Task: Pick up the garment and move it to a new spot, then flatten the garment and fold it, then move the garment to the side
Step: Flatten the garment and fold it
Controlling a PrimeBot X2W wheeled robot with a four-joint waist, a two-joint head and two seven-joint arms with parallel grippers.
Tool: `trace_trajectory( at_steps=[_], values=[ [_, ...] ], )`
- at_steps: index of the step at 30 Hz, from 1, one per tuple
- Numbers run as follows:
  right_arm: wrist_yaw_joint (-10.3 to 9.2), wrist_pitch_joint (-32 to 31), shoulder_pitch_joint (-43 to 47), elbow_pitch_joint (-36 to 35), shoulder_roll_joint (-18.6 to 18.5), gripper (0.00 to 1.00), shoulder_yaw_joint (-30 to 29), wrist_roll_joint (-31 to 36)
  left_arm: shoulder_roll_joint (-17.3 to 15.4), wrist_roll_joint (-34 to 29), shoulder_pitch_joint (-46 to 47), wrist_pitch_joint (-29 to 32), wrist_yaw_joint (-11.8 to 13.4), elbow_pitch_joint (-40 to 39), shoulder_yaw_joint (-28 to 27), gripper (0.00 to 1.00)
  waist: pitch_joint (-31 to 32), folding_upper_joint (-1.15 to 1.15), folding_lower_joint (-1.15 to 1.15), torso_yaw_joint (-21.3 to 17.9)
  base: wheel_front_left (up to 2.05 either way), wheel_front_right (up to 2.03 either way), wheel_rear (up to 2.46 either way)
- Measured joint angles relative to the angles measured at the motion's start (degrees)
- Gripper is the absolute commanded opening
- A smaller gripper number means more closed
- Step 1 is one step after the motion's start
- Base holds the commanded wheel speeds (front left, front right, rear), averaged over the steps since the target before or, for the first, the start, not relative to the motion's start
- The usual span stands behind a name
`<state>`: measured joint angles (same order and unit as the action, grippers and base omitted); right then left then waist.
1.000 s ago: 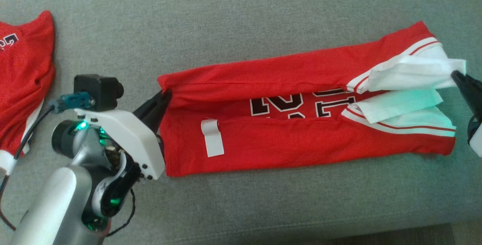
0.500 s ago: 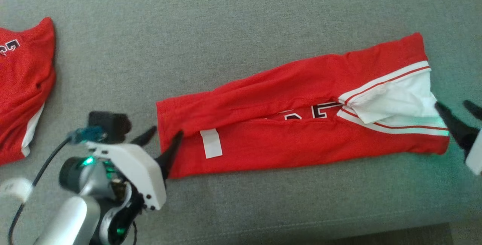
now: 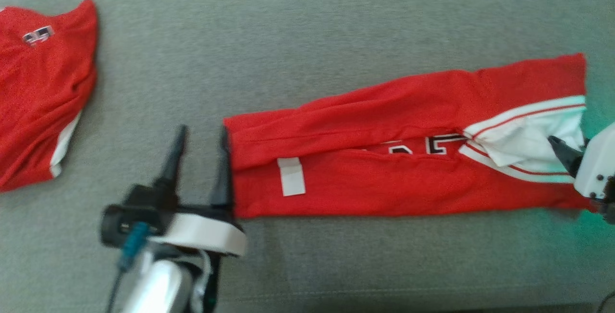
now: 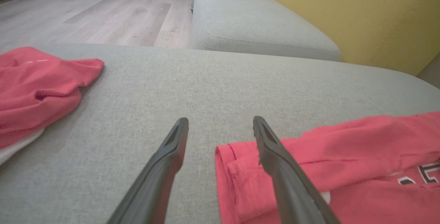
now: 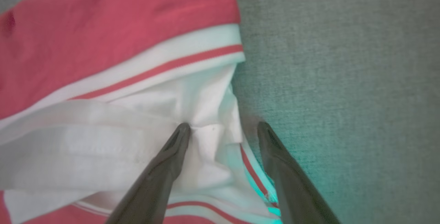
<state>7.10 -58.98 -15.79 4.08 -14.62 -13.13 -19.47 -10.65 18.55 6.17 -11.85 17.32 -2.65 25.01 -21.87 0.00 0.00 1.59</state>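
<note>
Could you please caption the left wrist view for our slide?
Left tool open at the end of the folded red garment on the grey sofa.

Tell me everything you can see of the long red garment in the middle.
The red garment looks like a sports jersey, folded lengthwise into a long flat strip on the grey cushion. Two flaps meet along the middle, half hiding dark numerals. A white label sits near its left end; white trim with a red stripe bunches at the right. The open left gripper straddles its left edge; the open right gripper pokes the white fabric.
</note>
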Motion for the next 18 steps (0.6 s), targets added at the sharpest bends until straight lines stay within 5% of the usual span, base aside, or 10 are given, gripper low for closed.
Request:
trace_trajectory(
  at_steps=[4,5,6,10,18],
  values=[
    [-0.03,-0.9,-0.2,0.4,1.9,1.0,-2.0,-0.2,2.7,-1.0,0.0,-2.4,-1.8,4.9,1.8,1.0,0.4,0.0,0.0,2.2,0.0,0.0,0.0],
    [-0.04,-0.6,-0.2,0.4,2.2,0.42,-2.2,-0.5,3.4,-1.0,0.0,-2.4,-2.3,6.1,1.8,1.0,0.6,0.0,0.0,2.7,0.0,0.0,0.0],
    [-0.05,0.2,-0.3,0.8,2.9,0.0,-2.6,-1.3,3.7,-1.3,0.0,-2.4,-2.8,7.3,1.9,1.0,1.0,0.0,0.0,2.9,0.0,0.0,0.0],
    [-0.04,2.2,-0.6,2.7,4.8,0.0,-6.0,-5.8,5.6,-2.9,-0.1,-2.4,-5.9,7.7,1.5,1.0,2.7,0.0,0.0,4.1,0.0,0.0,0.0],
    [-0.04,2.5,-0.6,1.6,-3.1,0.0,-17.8,-4.6,7.2,-4.0,-4.8,-2.4,-8.8,7.8,-2.6,1.0,6.6,0.0,0.0,5.3,0.0,0.0,0.0]
  ],
)
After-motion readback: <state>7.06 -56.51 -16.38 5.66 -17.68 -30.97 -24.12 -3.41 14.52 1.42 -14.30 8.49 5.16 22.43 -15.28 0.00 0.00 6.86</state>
